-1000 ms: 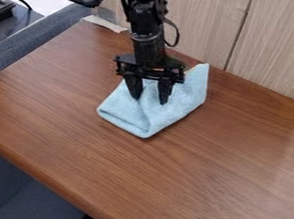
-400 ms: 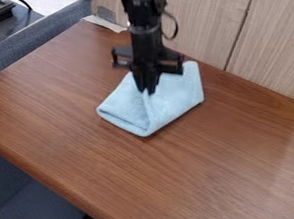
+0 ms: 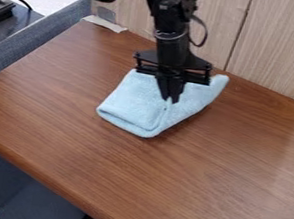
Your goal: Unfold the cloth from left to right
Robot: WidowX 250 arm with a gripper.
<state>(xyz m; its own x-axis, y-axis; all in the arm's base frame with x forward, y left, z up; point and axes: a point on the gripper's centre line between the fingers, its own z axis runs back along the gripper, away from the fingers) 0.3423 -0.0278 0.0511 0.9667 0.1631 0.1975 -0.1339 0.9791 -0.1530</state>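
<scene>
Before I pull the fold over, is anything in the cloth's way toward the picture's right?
Nothing visible is. The end effector pinches the cloth, and tabletop lies to its right; the wall panel stands behind, beside that path, not across it.

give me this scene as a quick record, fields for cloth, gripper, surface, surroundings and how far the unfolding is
cloth: light blue cloth, lying on the table, layered fold at its near end, one corner reaching out to the picture's right beyond the gripper
gripper: black gripper, pointing down over the cloth, fingers together, pinching it at a crease
surface: brown wood-grain table
surroundings: pale wood-grain panels behind the table, grey-blue padded edge along its left side in the picture
unfolding: not finished, cloth not spread flat
</scene>
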